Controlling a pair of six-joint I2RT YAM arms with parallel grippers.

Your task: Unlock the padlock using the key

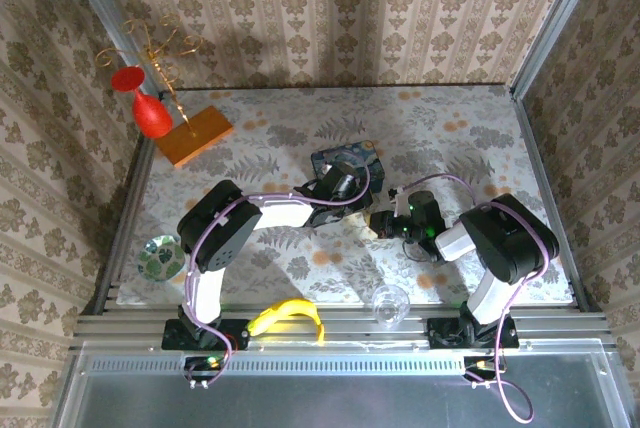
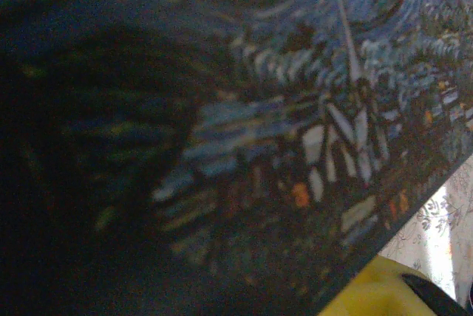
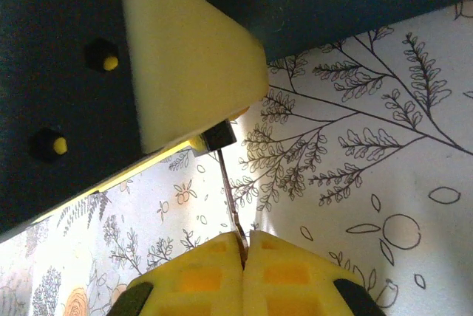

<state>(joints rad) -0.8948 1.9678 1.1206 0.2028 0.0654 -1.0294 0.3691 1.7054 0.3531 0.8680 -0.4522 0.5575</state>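
beside the blue tin [image 1: 347, 160], our right gripper [image 3: 244, 246] was clamped closed on the thin key [image 3: 225, 181]; the left gripper [image 1: 337, 185] stood partly open.

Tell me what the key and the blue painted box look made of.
The key: a thin grey blade seen edge-on, likely bare metal. The blue painted box: a printed brushstroke picture on a hard flat face; possibly tin, though the print hides the base material.

The tin [image 1: 350, 158] is blue-painted, the tablecloth [image 1: 450, 128] leaf-printed, the right hand [image 3: 245, 246] yellow-padded.
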